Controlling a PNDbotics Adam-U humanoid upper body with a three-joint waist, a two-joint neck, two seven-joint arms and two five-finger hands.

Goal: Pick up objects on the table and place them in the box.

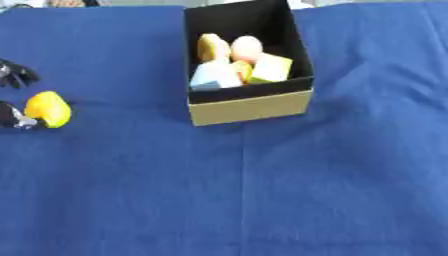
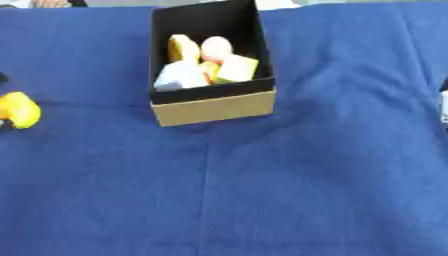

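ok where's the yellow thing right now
The yellow thing is at the far left edge of the left eye view, on the blue cloth, right by the left hand, well left of the box.

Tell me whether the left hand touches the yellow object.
Touching. In the left eye view the left hand meets the yellow object at its lower left edge, no cloth between.

Left robot hand (image 1: 16, 95) cut off by frame edge, grip unclear.
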